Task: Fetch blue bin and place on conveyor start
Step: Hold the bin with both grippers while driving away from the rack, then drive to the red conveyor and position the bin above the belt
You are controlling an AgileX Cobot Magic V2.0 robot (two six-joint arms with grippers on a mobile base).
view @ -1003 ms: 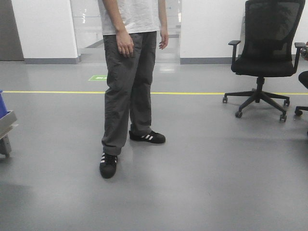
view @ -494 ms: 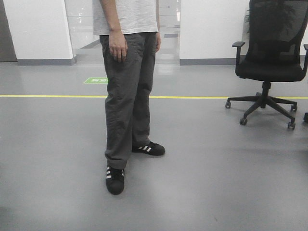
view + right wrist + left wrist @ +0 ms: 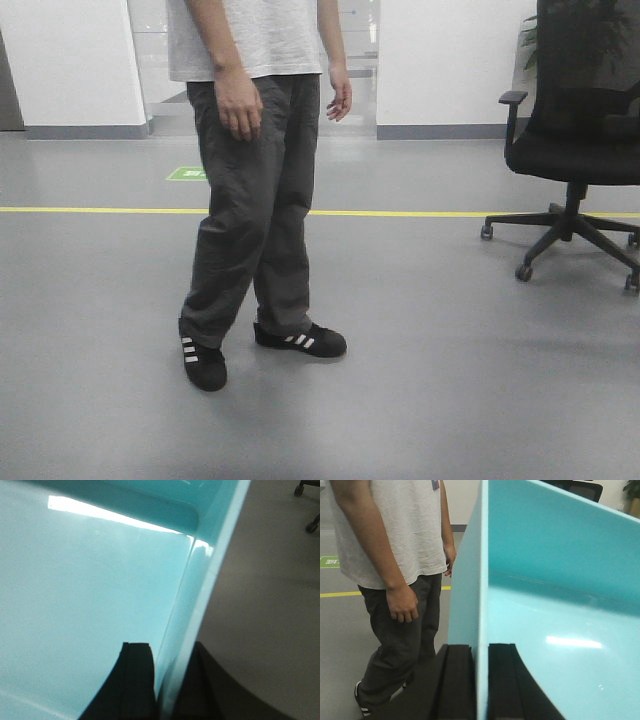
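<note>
The blue bin [image 3: 555, 595] is a pale cyan tub that fills most of both wrist views; its inside looks empty. My left gripper [image 3: 481, 652] is shut on the bin's left wall, one black finger outside and one inside. My right gripper [image 3: 172, 655] is shut on the bin's right wall [image 3: 200, 595] the same way, with the grey floor beyond it. The bin is held up off the floor. The conveyor start is out of view. Neither the bin nor the grippers show in the front view.
A person [image 3: 250, 170] in a white shirt and dark trousers stands close ahead, left of centre, also near the bin's left side [image 3: 395, 555]. A black office chair [image 3: 580, 130] stands at the right. A yellow floor line [image 3: 90, 210] crosses the grey floor.
The front view has moved forward: the chair slid right and the blue shelf edge at the left left the view. The person has shifted his feet apart, standing nearer.
</note>
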